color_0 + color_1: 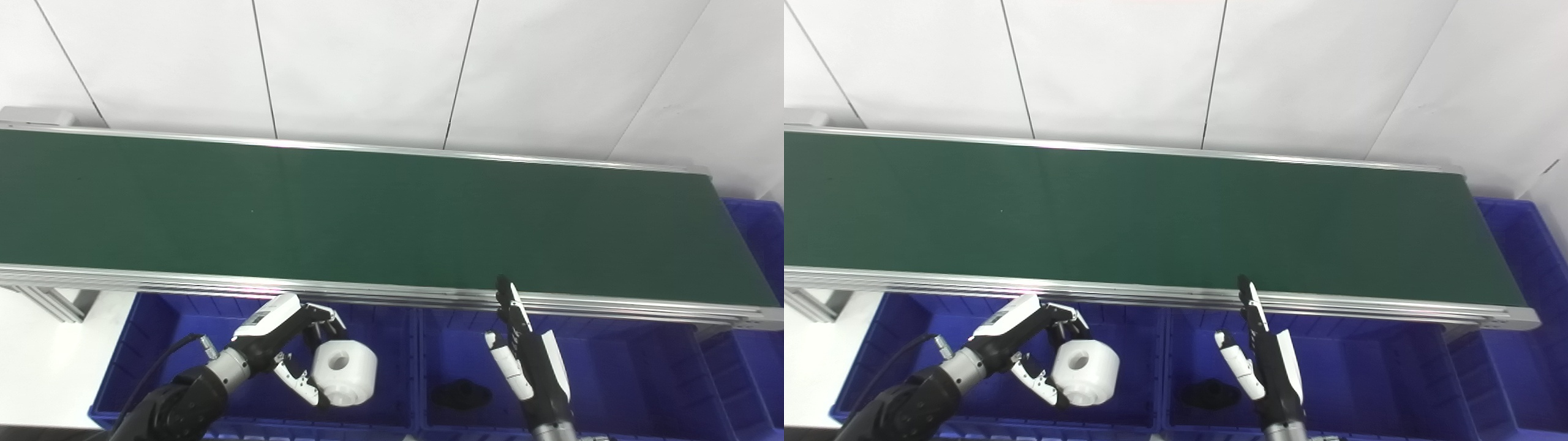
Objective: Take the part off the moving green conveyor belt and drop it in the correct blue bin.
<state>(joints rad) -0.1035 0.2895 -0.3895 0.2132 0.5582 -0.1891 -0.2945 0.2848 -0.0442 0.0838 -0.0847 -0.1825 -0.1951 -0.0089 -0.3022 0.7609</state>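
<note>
My left hand (288,349) is shut on a white cylindrical part with a centre hole (344,373). It holds the part over the left blue bin (153,343), below the belt's near rail; the part also shows in the right eye view (1087,372). My right hand (527,361) is open and empty, its fingers straight and pointing up, over the middle blue bin (612,380). A black part (460,395) lies in that middle bin, just left of the right hand. The green conveyor belt (367,214) carries nothing in view.
An aluminium rail (398,297) edges the belt's near side, above the bins. Another blue bin (759,245) stands past the belt's right end. A white wall is behind. A metal frame leg (55,303) shows at the far left.
</note>
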